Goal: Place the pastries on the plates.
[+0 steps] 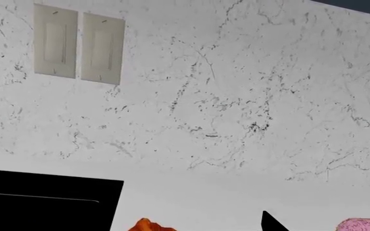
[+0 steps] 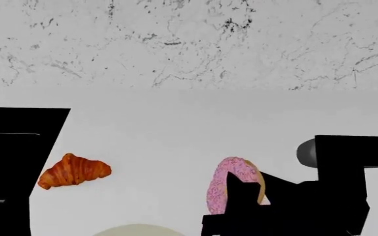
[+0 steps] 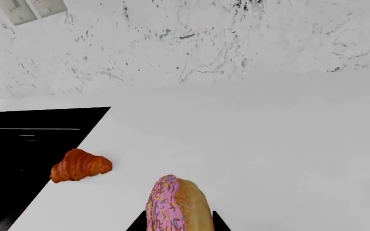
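Note:
The pink-frosted sprinkled donut (image 2: 228,189) stands on edge above the white counter, clamped between the black fingers of my right gripper (image 2: 240,199). In the right wrist view the donut (image 3: 175,204) fills the gap between the two fingertips (image 3: 217,222). The golden-orange croissant (image 2: 74,170) lies on the counter to the left, next to a black cooktop; it also shows in the right wrist view (image 3: 80,165) and the left wrist view (image 1: 150,225). Only the rim of the cream plate (image 2: 133,230) shows at the bottom edge. The grey plate is out of view. One left fingertip (image 1: 271,223) shows.
A black cooktop (image 2: 8,162) borders the counter on the left. A marbled white wall (image 2: 189,44) rises behind the counter, with two wall switches (image 1: 79,45) on it. My right arm (image 2: 346,182) is a black mass at the lower right.

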You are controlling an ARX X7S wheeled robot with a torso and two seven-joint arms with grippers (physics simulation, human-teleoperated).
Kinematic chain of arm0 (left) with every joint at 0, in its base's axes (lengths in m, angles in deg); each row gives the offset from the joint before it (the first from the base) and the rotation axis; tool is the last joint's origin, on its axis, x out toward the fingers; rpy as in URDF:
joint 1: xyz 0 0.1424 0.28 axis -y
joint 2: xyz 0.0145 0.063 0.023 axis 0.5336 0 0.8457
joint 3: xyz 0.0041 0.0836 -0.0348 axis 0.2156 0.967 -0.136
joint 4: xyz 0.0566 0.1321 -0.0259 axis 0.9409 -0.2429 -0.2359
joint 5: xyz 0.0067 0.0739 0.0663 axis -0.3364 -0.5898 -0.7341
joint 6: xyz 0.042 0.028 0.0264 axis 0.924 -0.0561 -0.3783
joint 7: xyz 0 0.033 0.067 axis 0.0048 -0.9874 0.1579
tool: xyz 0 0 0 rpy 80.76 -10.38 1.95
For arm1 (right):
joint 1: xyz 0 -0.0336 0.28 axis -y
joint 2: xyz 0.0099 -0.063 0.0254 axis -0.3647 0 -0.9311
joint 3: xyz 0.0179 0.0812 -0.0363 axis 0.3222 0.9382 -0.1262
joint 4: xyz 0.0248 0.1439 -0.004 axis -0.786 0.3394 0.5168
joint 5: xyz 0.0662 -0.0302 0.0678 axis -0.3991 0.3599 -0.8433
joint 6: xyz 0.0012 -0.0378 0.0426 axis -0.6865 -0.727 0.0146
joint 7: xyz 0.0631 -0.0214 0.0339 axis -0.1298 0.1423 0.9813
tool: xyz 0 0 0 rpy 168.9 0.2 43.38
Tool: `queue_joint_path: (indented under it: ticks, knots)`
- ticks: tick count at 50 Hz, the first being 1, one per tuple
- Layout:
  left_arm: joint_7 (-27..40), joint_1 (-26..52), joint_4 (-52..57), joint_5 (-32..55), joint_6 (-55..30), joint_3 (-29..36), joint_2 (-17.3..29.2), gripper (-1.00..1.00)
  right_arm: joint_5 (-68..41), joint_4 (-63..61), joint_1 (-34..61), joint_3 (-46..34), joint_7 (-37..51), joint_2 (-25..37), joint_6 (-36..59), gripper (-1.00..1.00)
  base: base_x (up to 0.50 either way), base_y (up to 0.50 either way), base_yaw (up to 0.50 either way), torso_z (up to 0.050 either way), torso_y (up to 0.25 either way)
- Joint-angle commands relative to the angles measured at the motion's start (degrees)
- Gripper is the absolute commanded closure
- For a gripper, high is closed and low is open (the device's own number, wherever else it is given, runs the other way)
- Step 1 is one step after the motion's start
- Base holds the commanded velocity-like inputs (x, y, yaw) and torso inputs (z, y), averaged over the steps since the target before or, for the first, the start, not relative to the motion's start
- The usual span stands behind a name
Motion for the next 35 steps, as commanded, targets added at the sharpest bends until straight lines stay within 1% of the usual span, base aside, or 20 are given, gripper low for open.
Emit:
queue_joint_path:
  ticks: [1, 9, 11, 15, 24, 35]
  knots:
    - [0.1, 1.0, 0.0, 0.3, 0.3, 0.5, 0.2, -1.0, -4.2, -6.6, 0.0, 3.1, -0.2, 1.7, -2.4, 1.0, 0.0, 0.0, 0.0, 0.0, 0.0]
    - [0.1, 1.4, 0.0, 0.7, 0.2, 0.4, -0.1, -1.0, -7.1, -9.3, -1.9, 4.2, -1.8, 2.4, -4.5, 1.0, 0.0, 0.0, 0.0, 0.0, 0.0]
    - [0.1, 1.2, 0.0, 0.5, 0.2, 0.4, -0.1, -1.0, -7.4, -10.1, -1.6, 4.0, -1.1, 1.9, -4.5, 1.0, 0.0, 0.0, 0.0, 0.0, 0.0]
    - [0.1, 1.2, 0.0, 0.5, 0.2, 0.5, 0.0, -1.0, -6.7, -10.8, -4.5, 3.6, -2.8, 0.9, -6.1, 1.0, 0.0, 0.0, 0.0, 0.0, 0.0]
    - [0.1, -0.2, 0.0, -0.1, -0.1, -0.1, 0.0, -1.0, -6.1, -11.0, -7.9, 2.1, -6.3, -1.2, -6.5, 1.0, 0.0, 0.0, 0.0, 0.0, 0.0]
    - [0.1, 0.1, 0.0, -0.3, 0.1, 0.6, 0.1, -1.0, -3.8, -11.4, -8.4, -0.4, -6.1, -3.6, -4.2, 1.0, 0.0, 0.0, 0.0, 0.0, 0.0]
